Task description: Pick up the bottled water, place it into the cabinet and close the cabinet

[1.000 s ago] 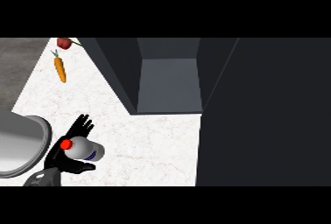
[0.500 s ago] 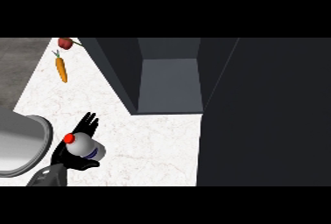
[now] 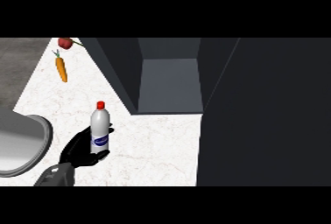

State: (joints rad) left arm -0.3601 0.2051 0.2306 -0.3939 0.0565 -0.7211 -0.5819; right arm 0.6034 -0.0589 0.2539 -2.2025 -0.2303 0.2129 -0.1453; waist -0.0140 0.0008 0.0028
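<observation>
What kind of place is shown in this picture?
Most likely a kitchen: a white marbled counter with a large grey metal object at its left, an open dark cabinet, and a carrot. The left hand holds a water bottle.

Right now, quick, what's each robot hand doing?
Left hand: fingers curled round the water bottle, holding it above the counter.
Right hand: not in view, so it cannot be told.

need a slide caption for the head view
Left hand holds the bottle tilted over the counter, beside the open cabinet.
</observation>
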